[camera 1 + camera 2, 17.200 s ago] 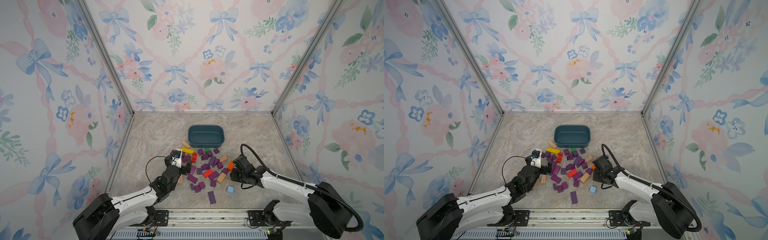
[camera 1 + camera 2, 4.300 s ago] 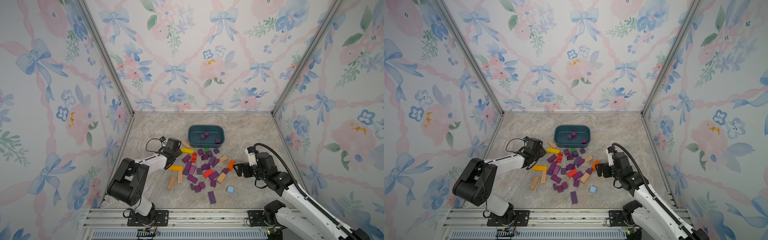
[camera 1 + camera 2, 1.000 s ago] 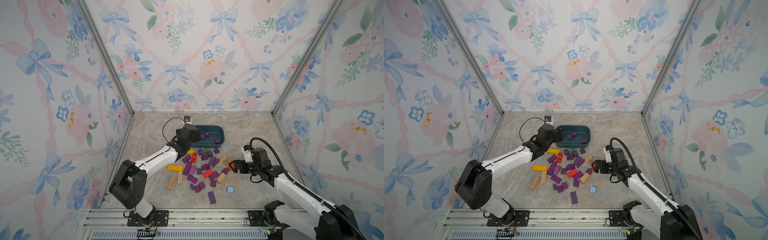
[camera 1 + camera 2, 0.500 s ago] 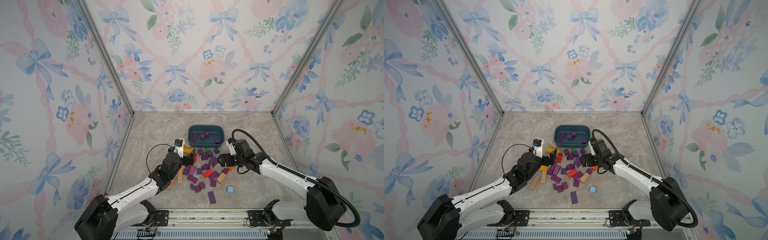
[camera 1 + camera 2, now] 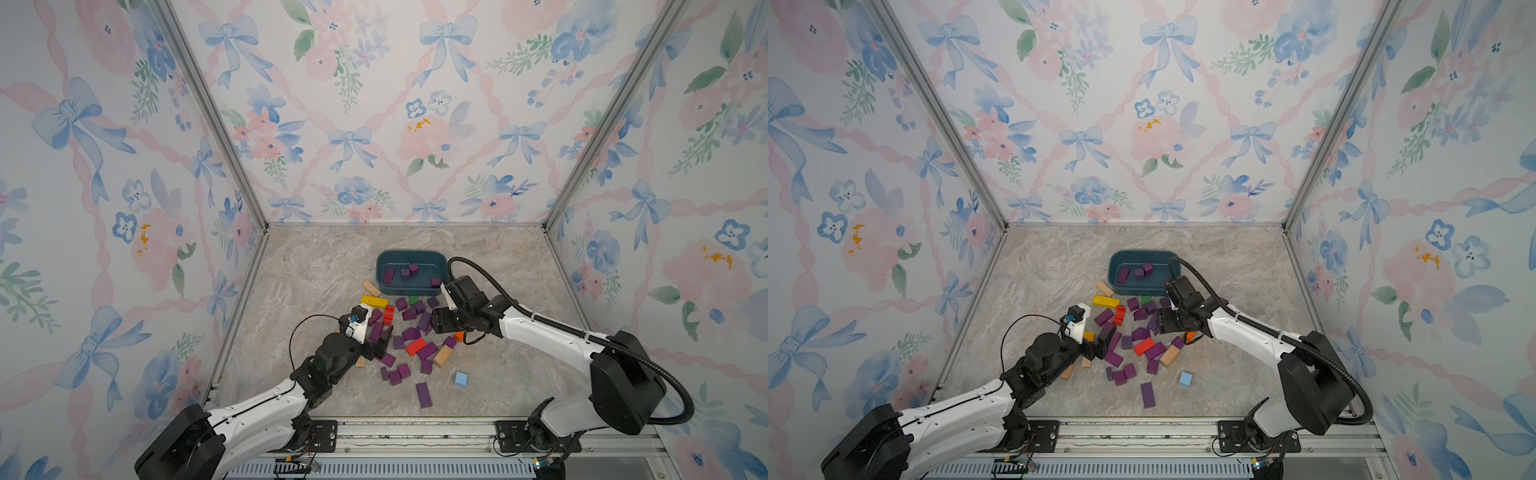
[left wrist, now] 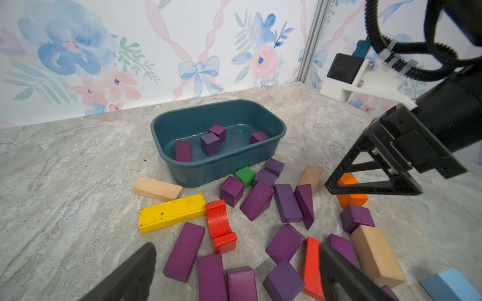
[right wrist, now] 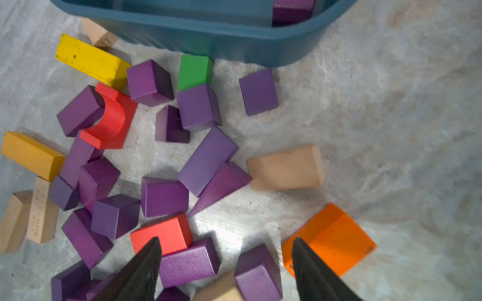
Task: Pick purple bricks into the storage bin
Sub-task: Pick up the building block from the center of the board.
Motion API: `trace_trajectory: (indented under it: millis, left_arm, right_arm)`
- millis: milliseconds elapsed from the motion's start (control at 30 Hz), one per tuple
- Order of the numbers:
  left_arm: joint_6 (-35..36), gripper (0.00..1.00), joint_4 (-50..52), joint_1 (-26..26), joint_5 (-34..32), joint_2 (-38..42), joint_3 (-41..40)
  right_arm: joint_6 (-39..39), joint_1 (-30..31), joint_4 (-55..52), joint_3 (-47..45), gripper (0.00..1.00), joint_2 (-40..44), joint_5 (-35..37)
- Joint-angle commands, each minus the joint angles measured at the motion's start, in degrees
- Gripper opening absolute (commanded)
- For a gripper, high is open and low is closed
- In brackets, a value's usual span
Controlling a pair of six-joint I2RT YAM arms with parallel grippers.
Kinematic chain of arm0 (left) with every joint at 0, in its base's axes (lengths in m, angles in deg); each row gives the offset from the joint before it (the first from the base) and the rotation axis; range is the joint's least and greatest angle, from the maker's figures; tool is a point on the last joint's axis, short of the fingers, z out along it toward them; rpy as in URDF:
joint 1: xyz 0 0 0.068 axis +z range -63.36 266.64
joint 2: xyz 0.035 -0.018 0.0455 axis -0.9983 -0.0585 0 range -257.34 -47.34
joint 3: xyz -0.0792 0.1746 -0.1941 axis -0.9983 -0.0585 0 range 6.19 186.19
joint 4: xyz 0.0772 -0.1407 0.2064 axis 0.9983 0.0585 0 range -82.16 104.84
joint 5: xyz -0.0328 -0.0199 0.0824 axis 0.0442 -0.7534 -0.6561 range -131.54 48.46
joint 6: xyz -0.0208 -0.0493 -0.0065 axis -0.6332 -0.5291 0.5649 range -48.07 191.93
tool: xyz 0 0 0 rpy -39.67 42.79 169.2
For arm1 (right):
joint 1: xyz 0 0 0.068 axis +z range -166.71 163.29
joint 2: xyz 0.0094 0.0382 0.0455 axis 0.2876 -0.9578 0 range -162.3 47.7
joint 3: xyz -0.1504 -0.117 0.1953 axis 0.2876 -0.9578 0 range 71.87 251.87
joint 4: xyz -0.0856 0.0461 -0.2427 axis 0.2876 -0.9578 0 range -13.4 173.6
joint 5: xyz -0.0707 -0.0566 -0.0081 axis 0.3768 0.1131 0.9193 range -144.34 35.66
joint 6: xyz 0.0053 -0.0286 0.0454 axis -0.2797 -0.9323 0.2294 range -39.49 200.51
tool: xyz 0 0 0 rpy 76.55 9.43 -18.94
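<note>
Shows the left gripper (image 6: 236,247) spread wide and empty, back over the near side of the pile after its visit to the storage bin (image 6: 216,169), where four purple bricks (image 6: 210,143) now lie. Shows the right gripper (image 7: 226,241) moved in over the pile, jaws apart and widening with nothing held, straddling a purple cube (image 7: 258,271) beside the orange block (image 7: 331,239). Means two fresh picks at hand, with most purple pieces still out on the tabletop (image 5: 316,266).
</note>
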State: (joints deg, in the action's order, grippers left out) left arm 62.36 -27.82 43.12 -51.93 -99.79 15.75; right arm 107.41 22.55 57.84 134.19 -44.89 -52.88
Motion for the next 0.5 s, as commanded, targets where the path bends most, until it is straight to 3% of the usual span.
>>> trace_trajectory:
  millis: [0,200,467]
  left_arm:
    - [2.5,0.98,-4.8,-0.3,2.1,1.4,-2.0]
    - [2.4,0.98,-8.4,-0.3,2.8,1.3,-4.2]
    - [1.9,0.98,-8.9,-0.3,1.6,0.9,-5.0]
  right_arm:
    - [2.6,2.4,-5.8,-1.9,0.75,2.1,3.6]
    - [5.8,5.0,-7.2,-2.5,0.65,3.3,2.9]
    - [8.6,6.2,-7.7,-3.3,0.65,2.9,3.6]
